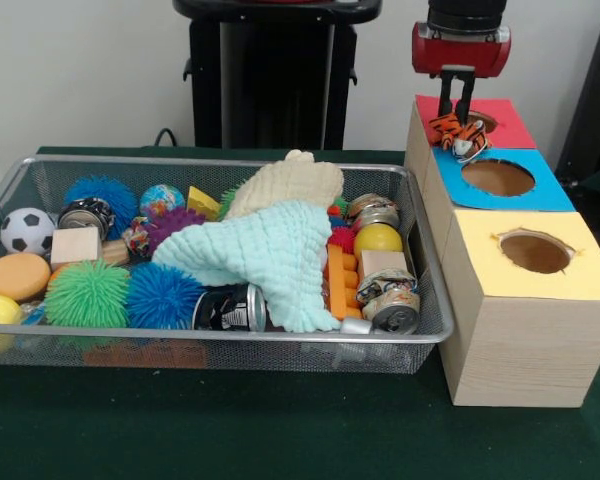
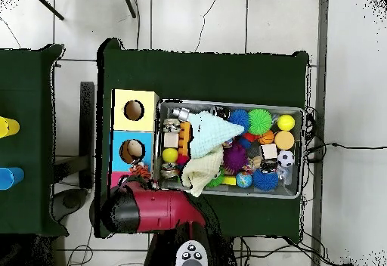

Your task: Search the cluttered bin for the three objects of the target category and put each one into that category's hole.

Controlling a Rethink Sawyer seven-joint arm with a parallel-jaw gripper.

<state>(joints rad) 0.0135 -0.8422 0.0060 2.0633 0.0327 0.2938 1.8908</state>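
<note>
Now the gripper (image 1: 457,118) grips a tiger toy (image 1: 456,133) over the red hole (image 1: 482,121).

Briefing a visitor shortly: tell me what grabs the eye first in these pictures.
First, the wire bin heaped with bright toys, with a mint cloth draped across its middle. Then the gripper, shut on a striped tiger toy at the red hole, the farthest in a row with a blue hole and a yellow hole.
</note>
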